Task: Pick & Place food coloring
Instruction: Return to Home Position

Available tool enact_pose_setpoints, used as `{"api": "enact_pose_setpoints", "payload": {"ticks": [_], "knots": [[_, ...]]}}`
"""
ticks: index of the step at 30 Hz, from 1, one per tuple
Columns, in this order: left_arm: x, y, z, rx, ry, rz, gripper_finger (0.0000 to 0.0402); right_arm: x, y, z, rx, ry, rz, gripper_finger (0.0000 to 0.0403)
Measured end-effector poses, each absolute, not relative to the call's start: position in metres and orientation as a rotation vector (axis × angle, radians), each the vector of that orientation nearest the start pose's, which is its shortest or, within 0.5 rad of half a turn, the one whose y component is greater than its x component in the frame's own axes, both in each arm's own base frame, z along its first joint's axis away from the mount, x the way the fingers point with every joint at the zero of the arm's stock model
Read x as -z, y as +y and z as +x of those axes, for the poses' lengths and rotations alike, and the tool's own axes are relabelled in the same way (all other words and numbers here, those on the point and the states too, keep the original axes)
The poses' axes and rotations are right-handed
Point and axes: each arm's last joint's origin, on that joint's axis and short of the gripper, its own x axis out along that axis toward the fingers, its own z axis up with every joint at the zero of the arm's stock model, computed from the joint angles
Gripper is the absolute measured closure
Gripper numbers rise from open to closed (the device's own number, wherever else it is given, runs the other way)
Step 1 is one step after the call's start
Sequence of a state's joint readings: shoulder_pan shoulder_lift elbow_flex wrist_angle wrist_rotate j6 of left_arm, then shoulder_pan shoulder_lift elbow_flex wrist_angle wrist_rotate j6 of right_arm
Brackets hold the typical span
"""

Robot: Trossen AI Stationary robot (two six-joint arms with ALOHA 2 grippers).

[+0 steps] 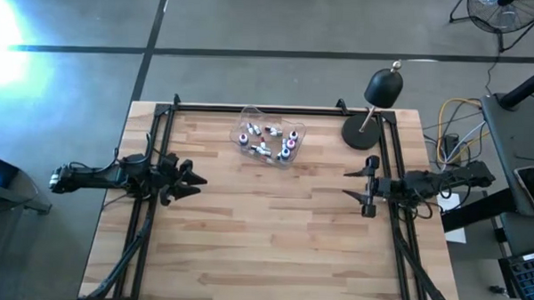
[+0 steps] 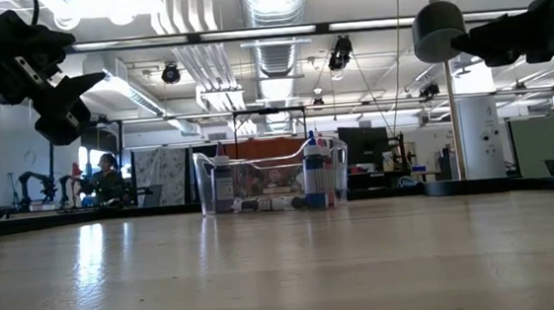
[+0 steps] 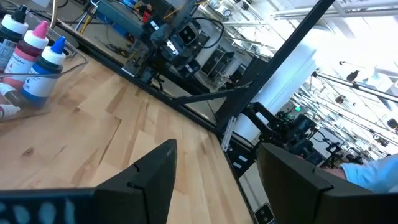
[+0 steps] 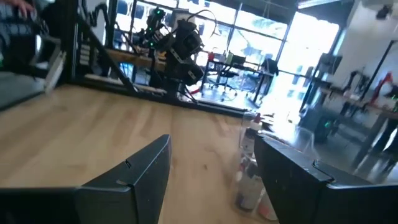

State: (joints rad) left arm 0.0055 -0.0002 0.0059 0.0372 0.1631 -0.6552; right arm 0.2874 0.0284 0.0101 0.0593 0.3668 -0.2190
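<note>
The food coloring (image 1: 267, 141), several small dropper bottles in blue, pink-red and dark, is inside a clear plastic tub (image 1: 250, 116) at the far middle of the table. Some bottles stand upright (image 2: 313, 172) and others lie on the tub's floor. My left gripper (image 1: 195, 177) hangs open over the table's left side, pointing level toward the right, well short of the tub. My right gripper (image 1: 350, 185) hangs open over the right side, pointing level toward the left. The bottles (image 3: 37, 56) show off to one side in the left wrist view, and blurred (image 4: 249, 168) in the right wrist view.
A black desk lamp (image 1: 375, 109) stands at the far right corner, its round base (image 1: 361, 134) close to the right arm. Black frame rails (image 1: 251, 108) run along the table's far edge and down both sides. Bare wood lies between the grippers and toward the near edge.
</note>
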Motion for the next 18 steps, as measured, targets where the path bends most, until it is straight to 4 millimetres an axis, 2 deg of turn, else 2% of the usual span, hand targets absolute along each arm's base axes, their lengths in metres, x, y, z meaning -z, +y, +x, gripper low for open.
{"api": "enact_pose_setpoints", "payload": {"ticks": [18], "knots": [[-0.1691, -0.0042, 0.0969, 0.166, 0.01, -0.65, 0.0205, -0.1704, 0.0175, 0.0958, 0.083, -0.03, -0.223, 0.0179]]}}
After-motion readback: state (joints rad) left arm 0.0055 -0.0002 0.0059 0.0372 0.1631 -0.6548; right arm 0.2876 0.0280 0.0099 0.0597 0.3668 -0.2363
